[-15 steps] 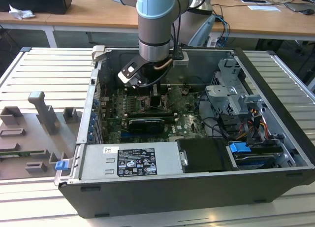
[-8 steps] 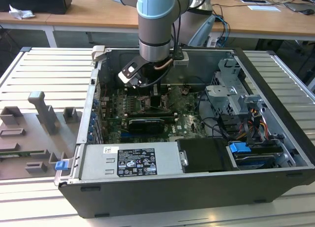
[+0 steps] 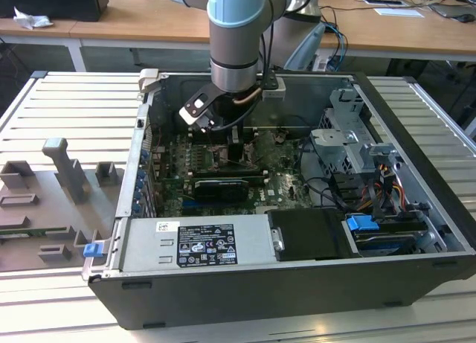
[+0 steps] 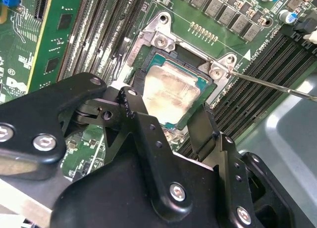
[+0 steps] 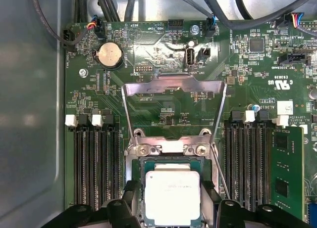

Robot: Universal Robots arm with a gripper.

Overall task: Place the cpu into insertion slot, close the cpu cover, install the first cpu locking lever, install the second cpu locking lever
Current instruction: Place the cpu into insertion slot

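Note:
The cpu [image 5: 172, 196] [image 4: 171, 94], a pale silvery square on a green base, lies flat in the insertion slot [image 4: 163, 40], whose metal rim frames it. My gripper [image 5: 172, 188] [image 4: 166, 108] straddles it, one black finger [image 4: 131, 102] beside each of two opposite sides, open. The cpu cover [image 5: 173, 79], a thin silvery frame, stands swung open beyond the hinge bracket [image 5: 171, 148]. A thin wire locking lever [image 4: 277, 86] [image 5: 221, 173] sticks out unlatched beside the socket. In the exterior view the gripper [image 3: 223, 138] is down inside the computer case over the board.
Long black memory slots [image 5: 94, 163] [image 5: 252, 159] flank the socket on both sides. A black graphics card [image 3: 219, 187], the power supply [image 3: 201, 242] and a drive cage [image 3: 349, 135] crowd the case. Cables [image 5: 148, 0] hang at the board's far edge, and the grey case wall [image 5: 29, 114] stands close.

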